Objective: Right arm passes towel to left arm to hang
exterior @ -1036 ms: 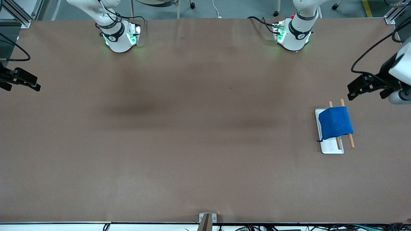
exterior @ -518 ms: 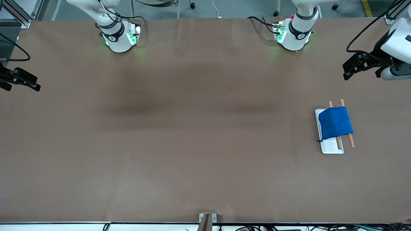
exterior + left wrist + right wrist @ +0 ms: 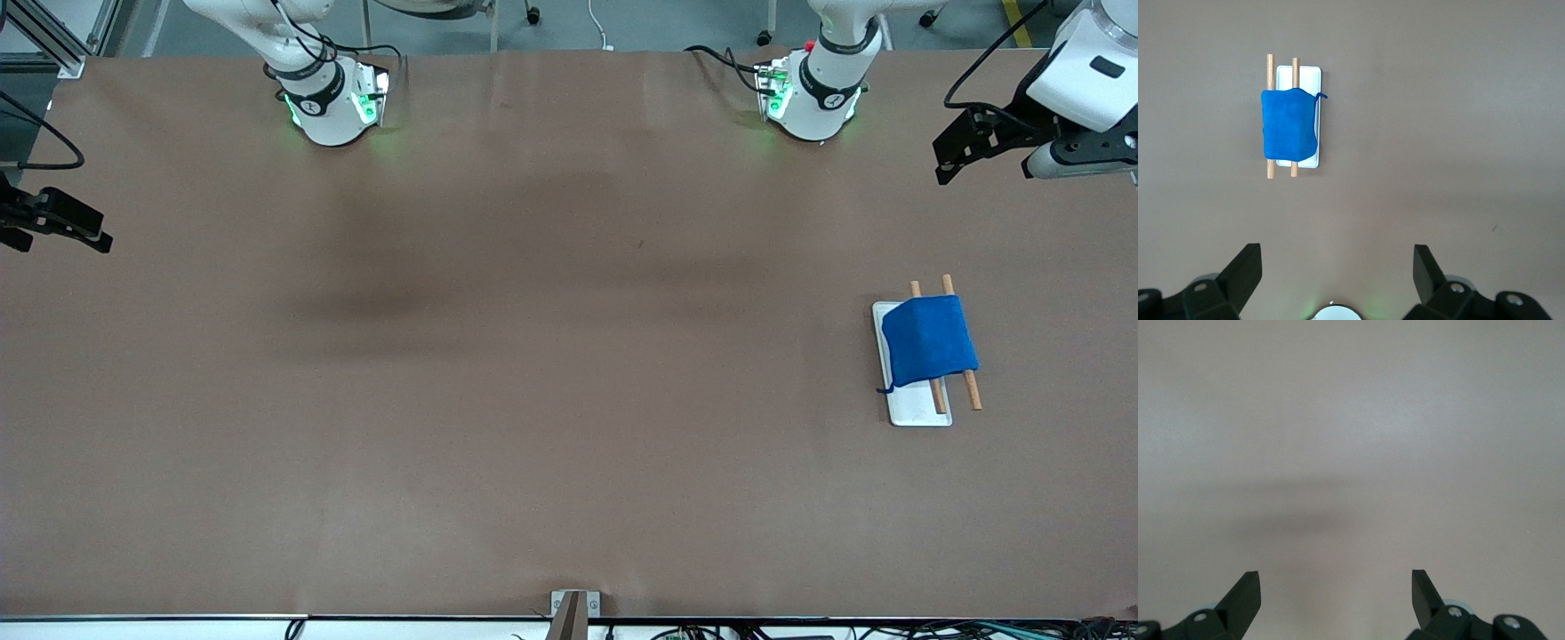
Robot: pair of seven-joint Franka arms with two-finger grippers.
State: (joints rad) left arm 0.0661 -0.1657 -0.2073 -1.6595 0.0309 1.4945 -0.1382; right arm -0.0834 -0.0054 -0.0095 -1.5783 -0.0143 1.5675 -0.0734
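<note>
**Blue towel draped over the rack, both pincers parted and empty**

Royal-blue cloth, the towel (image 3: 930, 341), is seen draped over two wooden rods (image 3: 971, 388) above a white base plate (image 3: 916, 407), toward the left arm's end of the brown table (image 3: 533, 356). A thin blue loop at one corner of the towel is made out only faintly in the front view; in the left wrist view it is shown plainly, curling off the towel (image 3: 1289, 124) over the plate (image 3: 1309, 75).

The left pincer (image 3: 956, 156) is held in the air over the table's edge at the left arm's end, apart from the towel. Its fingers are shown spread wide, with nothing between them, only in its wrist view (image 3: 1335, 267).

The right pincer (image 3: 62, 227) is held over the right arm's end of the table. In its wrist view (image 3: 1336, 587) the fingers are likewise seen parted and empty, above bare table.
</note>
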